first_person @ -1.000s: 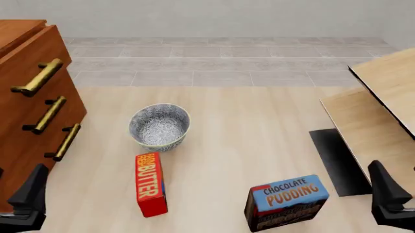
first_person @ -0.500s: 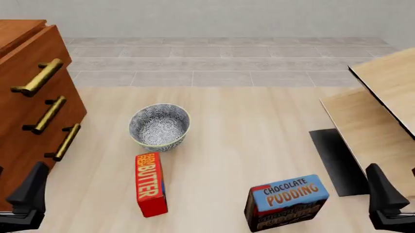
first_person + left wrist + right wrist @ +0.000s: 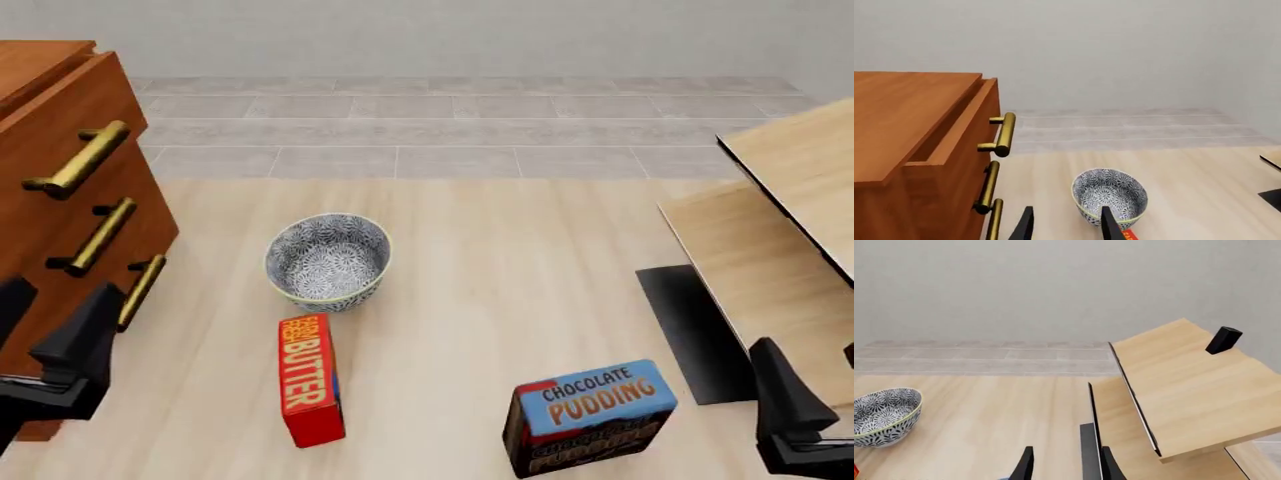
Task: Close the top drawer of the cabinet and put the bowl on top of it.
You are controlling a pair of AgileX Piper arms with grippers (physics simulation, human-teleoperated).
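— Black against the pale table point(image 3: 534, 260): that was the left gripper point(image 3: 47, 345) at the lower left of the front view, its fingers parted with nothing between them. In the left wrist view the two fingertips point(image 3: 1025, 226) stood apart with tabletop and part of the bowl showing beyond the gap.

— And the right one?

— The right gripper point(image 3: 790, 415) sat at the lower right corner, also spread and empty; the right wrist view showed its fingers point(image 3: 1025, 466) well apart.

— What lay nearest them?

— A red butter box point(image 3: 307, 378) at lower centre-left and a blue chocolate pudding box point(image 3: 589, 415) to its right, both near the bottom edge.

— Where was the bowl?

— The bowl point(image 3: 328, 261) stood upright on the table just above the butter box, to the right of and above the left gripper, apart from it. It was well apart from the right gripper, up and far to the left.

— And the drawer?

— The cabinet point(image 3: 54, 200) filled the left edge. The top drawer point(image 3: 961, 131) stuck out from the body, a dark gap showing behind its front in the left wrist view, its brass handle point(image 3: 78, 160) above the left gripper. Farther right stood tilted light-wood boards point(image 3: 787, 220).
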